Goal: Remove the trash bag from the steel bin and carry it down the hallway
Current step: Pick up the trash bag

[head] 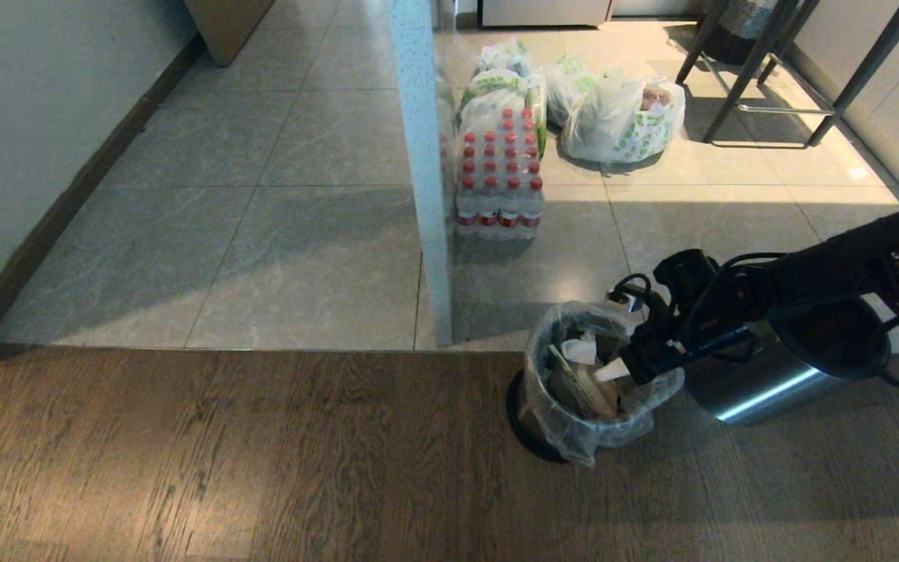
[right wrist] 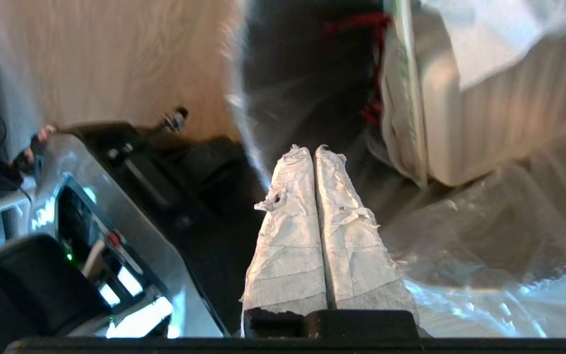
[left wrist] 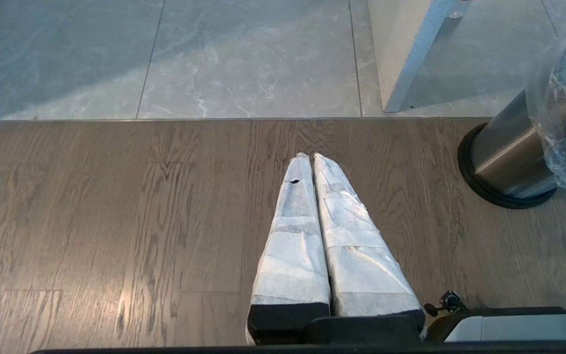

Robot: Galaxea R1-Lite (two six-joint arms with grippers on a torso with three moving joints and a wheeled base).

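Hidden and cut-off parts

The steel bin (left wrist: 504,157) is cropped by the left wrist view's edge and largely veiled by the trash bag (head: 586,375); whether plastic is pinched between the right gripper (right wrist: 312,150) fingertips cannot be told.

Around the steel bin (head: 529,425): open wood floor (head: 223,460) leftward and nearer the robot; white partition (head: 422,172) just behind; second steel bin (head: 777,375) standing close right; bottled-water pack (head: 500,183) and grocery bags (head: 621,117) farther behind.

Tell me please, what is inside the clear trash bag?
Inside the trash bag I can see a ribbed beige container and white paper scraps near the top. What lies deeper is covered by these and by the right gripper at the bag's rim.
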